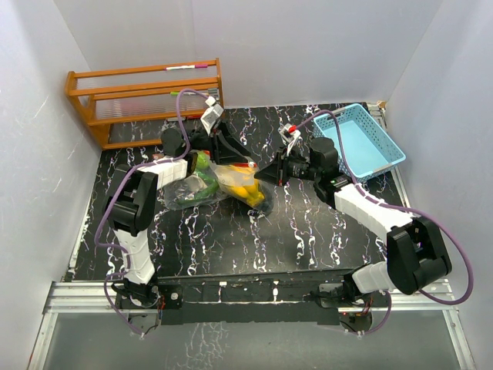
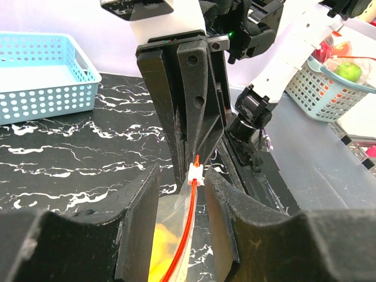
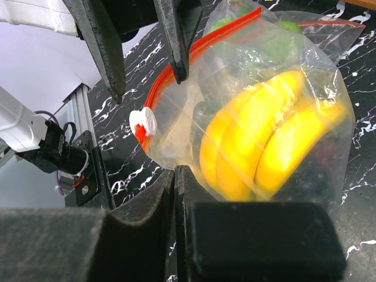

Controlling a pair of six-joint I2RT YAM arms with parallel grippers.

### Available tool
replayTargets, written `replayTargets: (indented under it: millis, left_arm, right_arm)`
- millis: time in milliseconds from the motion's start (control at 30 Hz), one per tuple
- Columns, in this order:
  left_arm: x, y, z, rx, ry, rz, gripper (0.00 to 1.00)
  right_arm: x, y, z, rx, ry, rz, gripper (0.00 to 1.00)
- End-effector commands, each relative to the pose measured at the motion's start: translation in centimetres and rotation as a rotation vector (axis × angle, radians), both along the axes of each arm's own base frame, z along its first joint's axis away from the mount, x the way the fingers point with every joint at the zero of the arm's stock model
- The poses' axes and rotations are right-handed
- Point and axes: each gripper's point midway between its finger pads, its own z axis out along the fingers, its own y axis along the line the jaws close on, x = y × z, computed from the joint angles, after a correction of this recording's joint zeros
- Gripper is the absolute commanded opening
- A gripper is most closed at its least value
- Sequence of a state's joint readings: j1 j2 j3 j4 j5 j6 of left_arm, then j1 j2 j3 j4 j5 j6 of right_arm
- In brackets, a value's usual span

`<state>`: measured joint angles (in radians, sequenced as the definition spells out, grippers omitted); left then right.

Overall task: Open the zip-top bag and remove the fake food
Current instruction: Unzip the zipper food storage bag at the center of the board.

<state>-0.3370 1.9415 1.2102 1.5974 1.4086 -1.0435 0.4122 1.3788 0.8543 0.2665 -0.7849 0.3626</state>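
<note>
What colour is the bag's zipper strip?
The bag has a red zipper strip and a white slider; clearest in the right wrist view.

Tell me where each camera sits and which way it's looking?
Top: high behind the arms, looking down on the table; both arms show.
Left wrist: on the left arm, facing the white slider; its fingers frame it.
Right wrist: on the right arm, facing the bananas; its fingers pinch the bag.
Shared: both wrist views see the slider.

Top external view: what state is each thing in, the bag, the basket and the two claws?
zip-top bag: zip looks closed
fake food: inside the bag
blue basket: empty
left gripper: open, astride the zip
right gripper: shut on the bag's edge
</note>
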Motion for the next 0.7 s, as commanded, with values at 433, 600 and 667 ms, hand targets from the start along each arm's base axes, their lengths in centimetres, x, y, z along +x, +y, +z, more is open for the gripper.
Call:
replayTargets:
  millis: [433, 600, 667]
  left_arm:
    - [-1.8, -0.7, 2.9, -0.063, -0.122, -0.028, 0.36]
    - [-2.2, -0.9, 2.7, -0.052, -0.104, -0.051, 0.36]
    - [-2.4, -0.9, 2.5, -0.05, -0.101, -0.054, 0.36]
  right_arm:
    - [0.5, 0.3, 1.9, 0.04, -0.08, 0.005, 0.08]
    - [0.5, 0.2, 1.9, 0.04, -0.082, -0.003, 0.08]
    - [0.5, 0.1, 1.9, 0.039, -0.083, -0.007, 0.08]
